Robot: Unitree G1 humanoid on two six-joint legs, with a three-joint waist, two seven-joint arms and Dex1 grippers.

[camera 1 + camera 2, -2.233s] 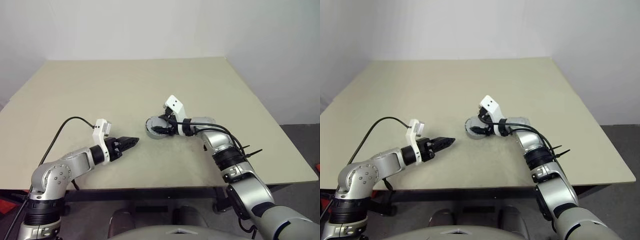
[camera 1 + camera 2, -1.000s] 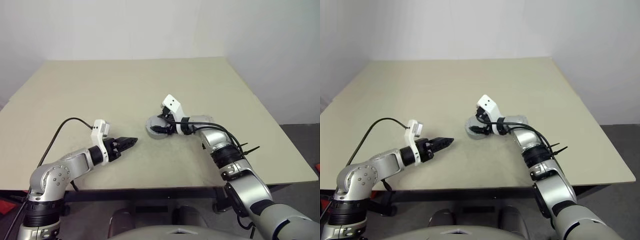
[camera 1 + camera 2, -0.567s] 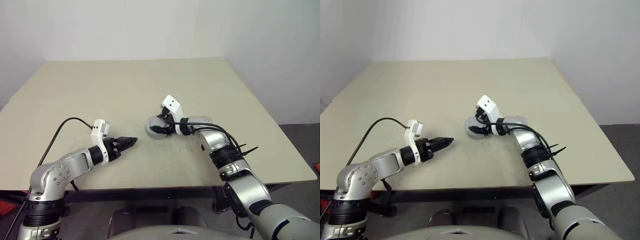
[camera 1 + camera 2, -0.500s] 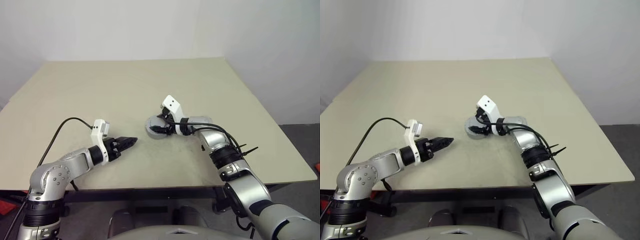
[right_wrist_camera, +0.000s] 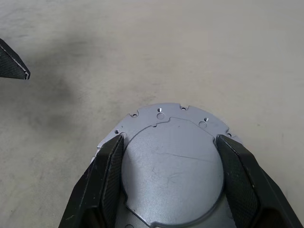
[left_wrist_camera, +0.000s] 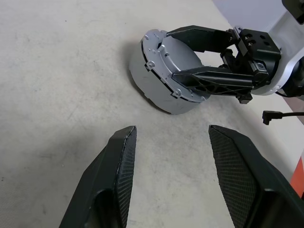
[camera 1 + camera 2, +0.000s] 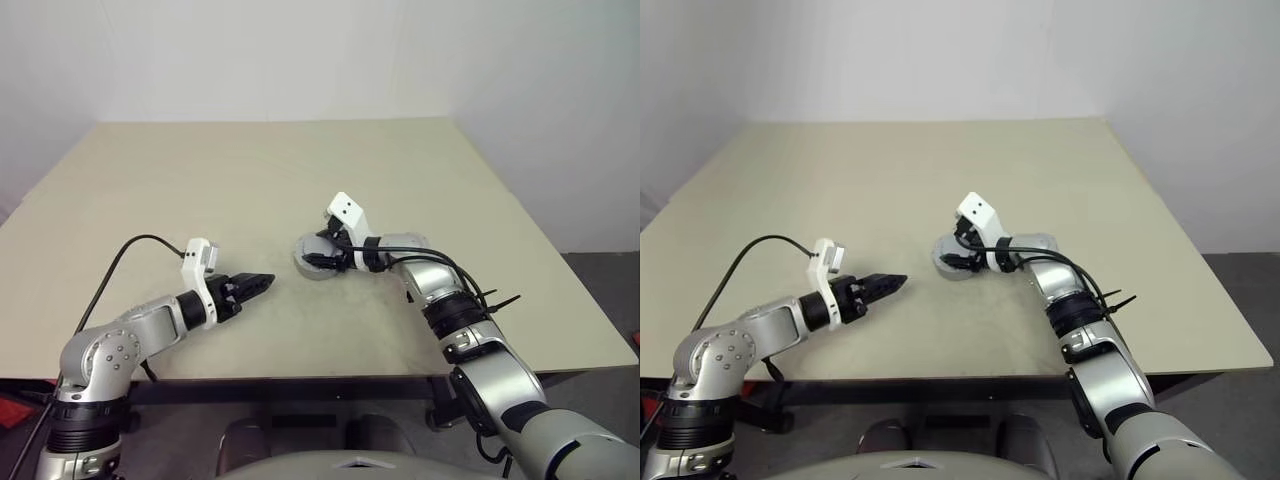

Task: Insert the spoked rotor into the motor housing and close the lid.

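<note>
Near the middle of the worktop you have the motor housing resting closed, with the lid seated flat on top. Your right end effector straddles the lid's raised round centre, fingers spread to either side; whether they press it is hard to judge. Your left end effector hangs released and empty, well apart. The spoked rotor is presumably inside, so only release and withdrawal appear left.
</note>
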